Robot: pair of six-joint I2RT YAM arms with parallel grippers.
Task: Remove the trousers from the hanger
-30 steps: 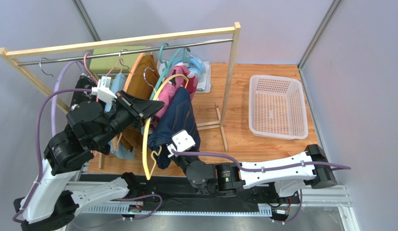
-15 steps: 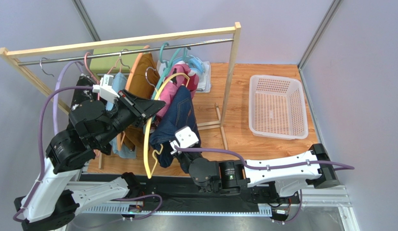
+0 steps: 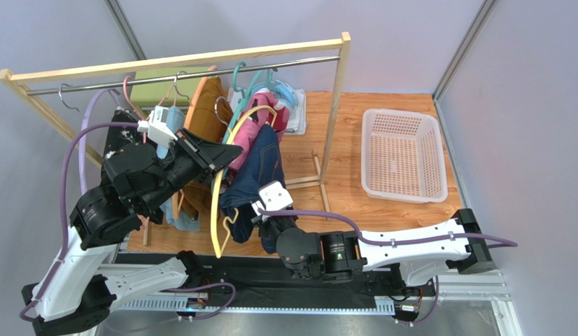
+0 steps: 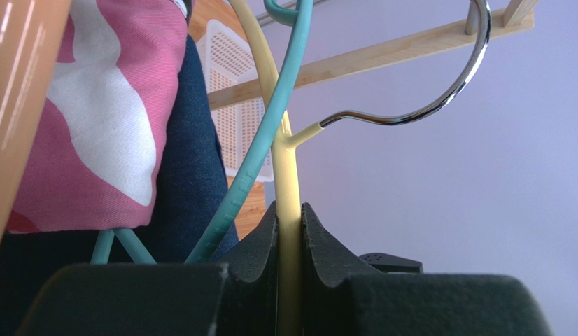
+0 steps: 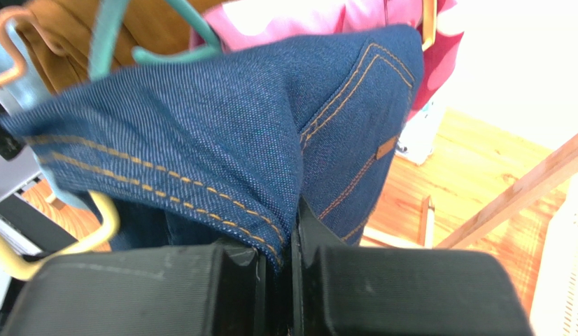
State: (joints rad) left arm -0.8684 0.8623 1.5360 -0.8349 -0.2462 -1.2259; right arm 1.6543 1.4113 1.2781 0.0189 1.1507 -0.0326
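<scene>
Two grips on: left gripper [image 4: 288,220] clamps yellow hanger [image 4: 283,168] at neck, right gripper [image 5: 292,231] pinches hem of navy trousers [image 5: 201,133] | trousers drape over hanger, above right jaws | soft, weighty denim, likely drags; hold thick seam

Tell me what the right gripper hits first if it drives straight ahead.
The dark navy trousers: the right gripper is shut on their edge, and denim fills the way ahead. The pink garment probably lies behind.

Navy trousers [image 5: 222,133] with orange stitching hang by pink floral trousers [image 4: 96,119], yellow hanger [image 4: 285,182], teal hanger [image 4: 260,140].
</scene>
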